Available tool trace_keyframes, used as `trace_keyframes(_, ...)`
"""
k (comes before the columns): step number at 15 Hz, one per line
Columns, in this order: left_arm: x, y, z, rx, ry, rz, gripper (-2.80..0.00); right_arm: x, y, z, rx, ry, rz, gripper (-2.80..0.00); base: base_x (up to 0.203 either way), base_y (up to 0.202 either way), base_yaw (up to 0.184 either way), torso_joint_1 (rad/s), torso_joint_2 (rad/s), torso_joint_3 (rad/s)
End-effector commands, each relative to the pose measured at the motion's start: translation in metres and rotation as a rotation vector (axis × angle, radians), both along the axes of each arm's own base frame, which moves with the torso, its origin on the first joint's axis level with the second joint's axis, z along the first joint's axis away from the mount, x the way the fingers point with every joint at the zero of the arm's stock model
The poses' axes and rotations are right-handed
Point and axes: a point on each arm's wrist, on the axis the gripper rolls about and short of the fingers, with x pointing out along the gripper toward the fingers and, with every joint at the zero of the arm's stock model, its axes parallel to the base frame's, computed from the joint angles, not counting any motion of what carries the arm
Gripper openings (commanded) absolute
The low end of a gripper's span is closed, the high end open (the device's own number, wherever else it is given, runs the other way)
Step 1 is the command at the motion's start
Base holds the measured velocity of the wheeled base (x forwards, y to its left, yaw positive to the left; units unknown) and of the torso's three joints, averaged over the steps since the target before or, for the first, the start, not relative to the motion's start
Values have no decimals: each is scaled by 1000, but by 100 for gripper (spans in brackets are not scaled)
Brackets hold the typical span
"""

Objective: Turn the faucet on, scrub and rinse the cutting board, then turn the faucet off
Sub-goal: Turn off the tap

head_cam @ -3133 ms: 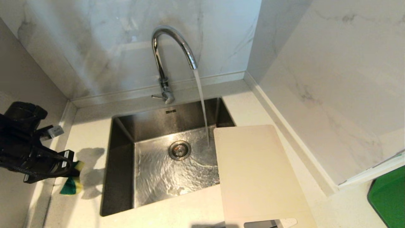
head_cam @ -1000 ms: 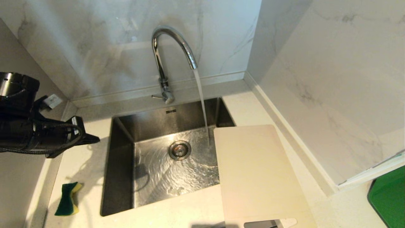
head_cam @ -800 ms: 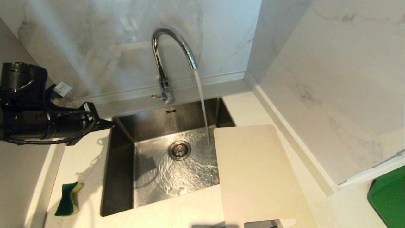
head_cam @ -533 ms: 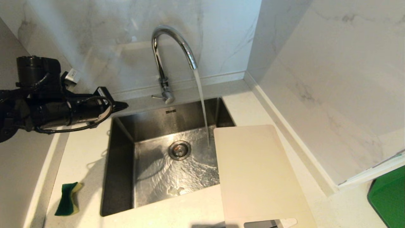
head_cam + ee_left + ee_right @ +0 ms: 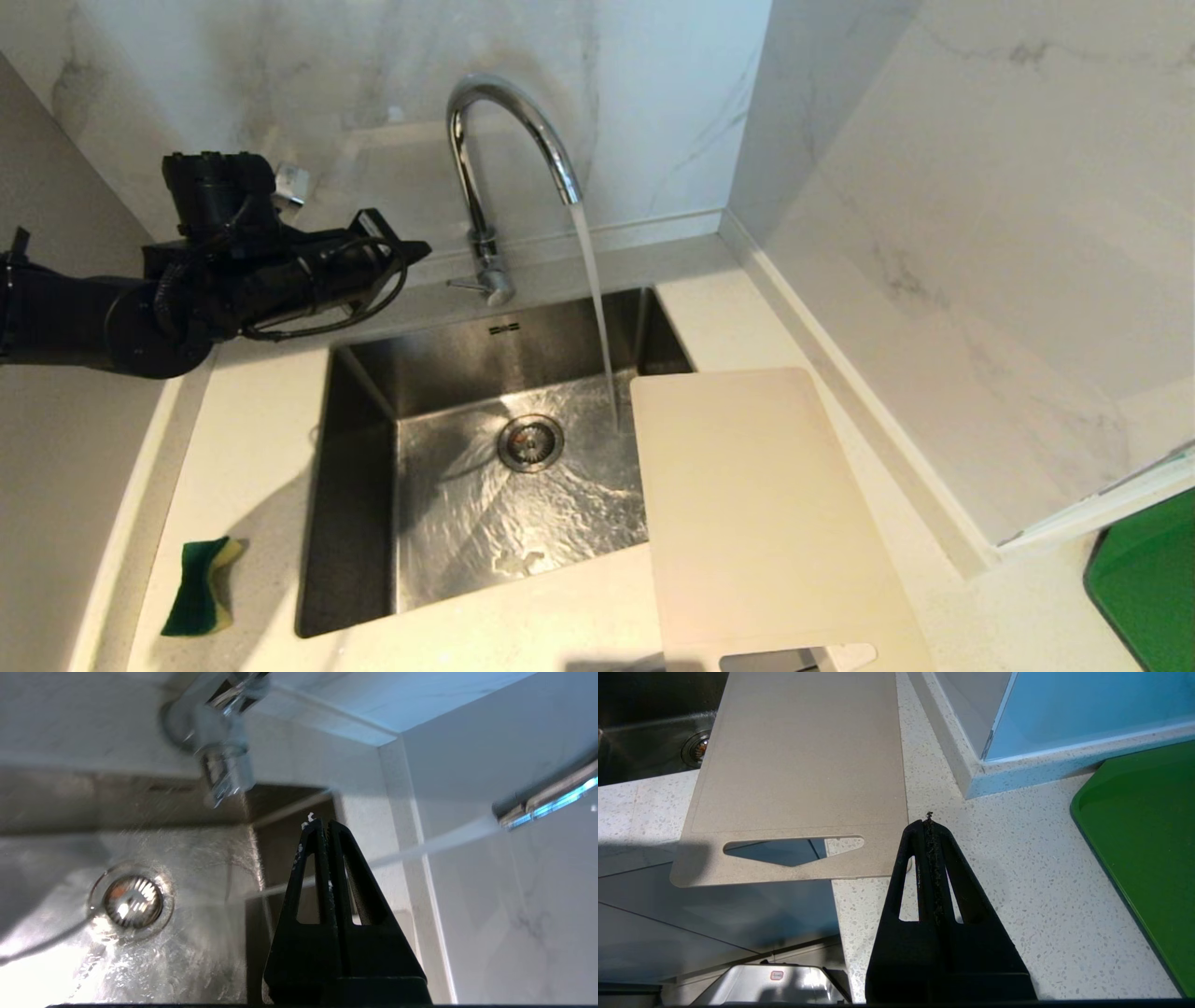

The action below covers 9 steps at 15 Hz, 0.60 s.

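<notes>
The chrome gooseneck faucet [image 5: 485, 177] stands behind the sink with water streaming from its spout into the basin; its thin side lever [image 5: 462, 284] points left at the base. My left gripper [image 5: 420, 249] is shut and empty, hovering just left of the faucet base [image 5: 224, 772], a little short of the lever. In the left wrist view the left gripper [image 5: 325, 822] shows its jaws pressed together. The beige cutting board [image 5: 756, 513] lies flat right of the sink, overhanging the basin and counter front [image 5: 798, 765]. My right gripper [image 5: 928, 820], shut and empty, is parked near the board's handle end.
A green-and-yellow sponge [image 5: 198, 585] lies on the counter left of the steel sink [image 5: 359, 485]. Marble walls close in behind and on the right. A green tray [image 5: 1148, 588] sits at the far right.
My left arm has let go of the sponge, which now lies on the counter, and has swung up and rightward from the counter's left edge toward the faucet base. Water keeps running.
</notes>
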Motion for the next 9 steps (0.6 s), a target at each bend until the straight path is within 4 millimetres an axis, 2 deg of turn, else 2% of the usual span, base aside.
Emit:
trace_keyframes(1, 20, -19, -19, 7, 10, -34, -280, 0, 0, 0, 0, 2, 1, -280, 0, 0, 0, 0, 0, 0)
trace_keyframes(4, 32, -37, -34, 13, -52, -63, -280, 0, 0, 0, -1, 2, 1, -280, 0, 0, 0, 0, 0, 0)
trace_keyframes(7, 46, -43, -48, 30, -177, -68, -280, 0, 0, 0, 0, 2, 1, -280, 0, 0, 0, 0, 0, 0)
trace_keyframes(9, 49, -45, -57, 39, -166, -75, -280, 0, 0, 0, 0, 2, 1, -280, 0, 0, 0, 0, 0, 0)
